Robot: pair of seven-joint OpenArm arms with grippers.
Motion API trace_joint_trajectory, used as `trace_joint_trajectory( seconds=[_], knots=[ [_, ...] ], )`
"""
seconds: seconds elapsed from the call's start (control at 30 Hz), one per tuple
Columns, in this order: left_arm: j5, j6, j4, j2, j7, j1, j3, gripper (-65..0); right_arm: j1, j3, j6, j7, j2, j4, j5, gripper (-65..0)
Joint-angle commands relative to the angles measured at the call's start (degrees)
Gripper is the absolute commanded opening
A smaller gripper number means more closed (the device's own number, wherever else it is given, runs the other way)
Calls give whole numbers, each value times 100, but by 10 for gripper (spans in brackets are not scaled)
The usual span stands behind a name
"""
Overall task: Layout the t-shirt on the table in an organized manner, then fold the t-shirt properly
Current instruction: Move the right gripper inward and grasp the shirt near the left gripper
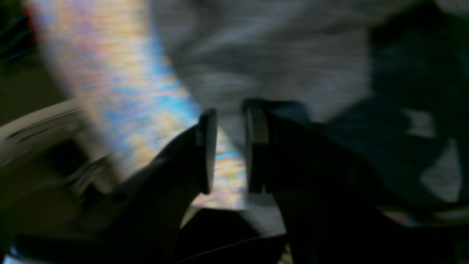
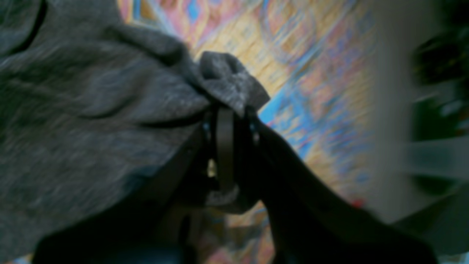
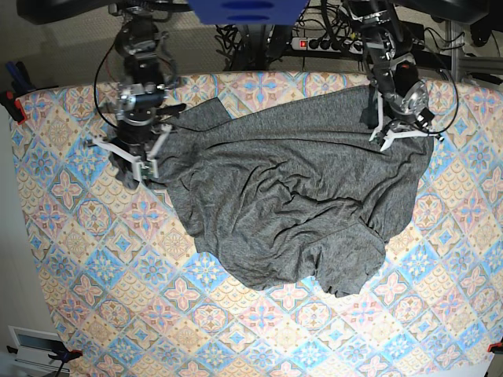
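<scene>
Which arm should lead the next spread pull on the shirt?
Right. The right gripper is already clamped on a t-shirt edge; the left gripper has nothing between its parted jaws.

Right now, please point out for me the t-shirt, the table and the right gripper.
t-shirt (image 3: pixel 291 204): base view, middle of the wrinkled grey cloth.
table (image 3: pixel 118 314): base view, bare tile-print surface in front of the shirt.
right gripper (image 2: pixel 227 121): right wrist view, between the fingertips, shut on a bunch of the cloth.

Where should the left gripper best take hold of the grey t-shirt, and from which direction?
Probably the t-shirt edge beside the left gripper, coming from above. There the cloth lies flat at the table's far side, so the edge is free to pinch. The right gripper already pinches the opposite edge.
</scene>
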Motion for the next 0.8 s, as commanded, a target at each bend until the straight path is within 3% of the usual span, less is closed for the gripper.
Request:
trace_joint_trajectory(
  seconds=[0.0, 0.2, 0.33, 0.53, 0.77],
  knots=[
    [43, 121, 10, -7, -40, -149, -2, -511, 16, -229, -3, 120, -131, 129, -193, -650],
    [509, 121, -754, -7, -49, -325, -2, -511, 7, -1574, -3, 67, -694, 129, -1494, -650],
    [580, 121, -869, 2, -58, -334, -2, -511, 7, -2505, -3, 67, -931, 102, -1889, -650],
    [580, 121, -877, 73, -49, -316, -10, -511, 60, -3393, -3, -20, -905, 94, -1538, -650],
    [580, 121, -886, 108, -58, -281, -10, -511, 244, -3499, 6, -108, -799, -249, -826, -650]
  ],
)
